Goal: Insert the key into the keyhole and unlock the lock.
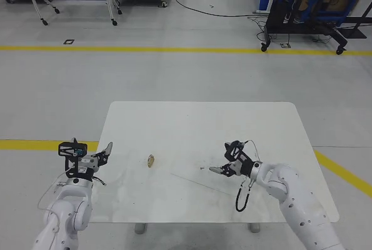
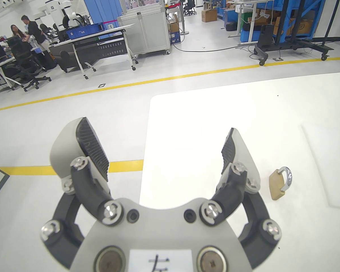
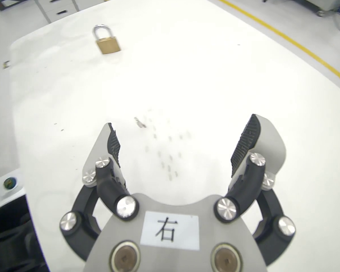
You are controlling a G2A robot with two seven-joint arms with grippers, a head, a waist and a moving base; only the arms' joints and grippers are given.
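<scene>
While the brass padlock (image 1: 150, 161) stood upright on the white desk (image 1: 204, 122), nearer its left edge than its right, the small key (image 3: 140, 122) lay well apart from it toward the middle, just ahead of the right fingers (image 3: 245, 142), which stood spread and empty. At the desk's left edge the left fingers (image 2: 90, 148) hung likewise wide apart, near the padlock.

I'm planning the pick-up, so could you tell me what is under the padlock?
The padlock stands upright on the white table; nothing else shows beneath it. Its underside is covered. The key lies apart, near the right hand.
</scene>
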